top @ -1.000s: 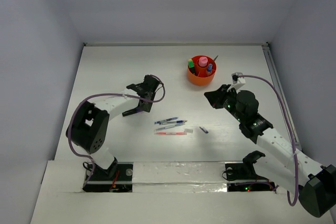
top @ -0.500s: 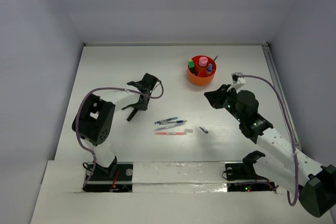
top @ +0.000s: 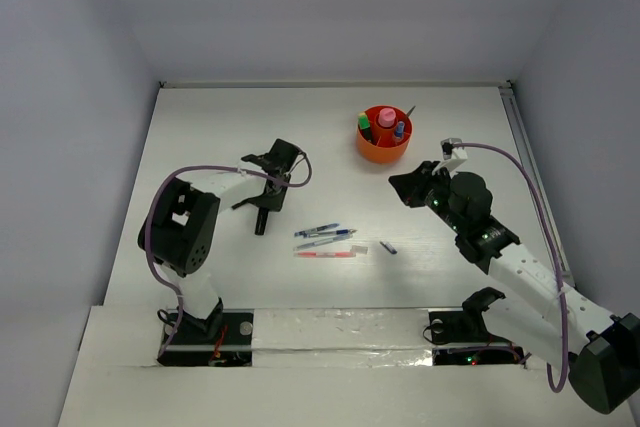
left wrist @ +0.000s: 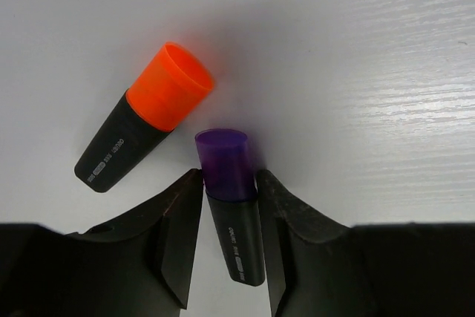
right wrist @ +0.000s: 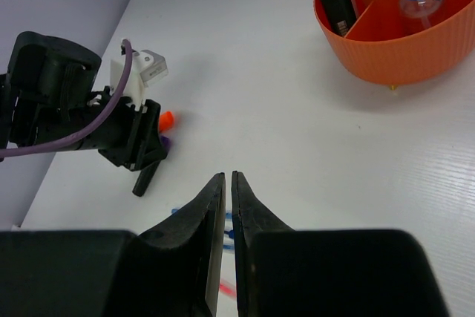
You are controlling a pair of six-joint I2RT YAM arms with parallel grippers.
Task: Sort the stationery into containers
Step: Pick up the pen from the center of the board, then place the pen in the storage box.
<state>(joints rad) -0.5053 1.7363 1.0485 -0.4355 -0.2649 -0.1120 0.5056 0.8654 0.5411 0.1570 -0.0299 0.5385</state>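
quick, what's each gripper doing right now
left gripper: closed on the purple highlighter
right gripper: closed, holding nothing

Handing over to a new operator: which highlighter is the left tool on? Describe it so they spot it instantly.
On the white table, left of the pens, two stubby black highlighters lie side by side under the left tool. The purple highlighter is clamped between the tool's fingers. The orange highlighter beside it lies free.

I'm seeing a white table point(top: 200, 117) boxed by pale grey walls point(top: 330, 7) — even, soft light.
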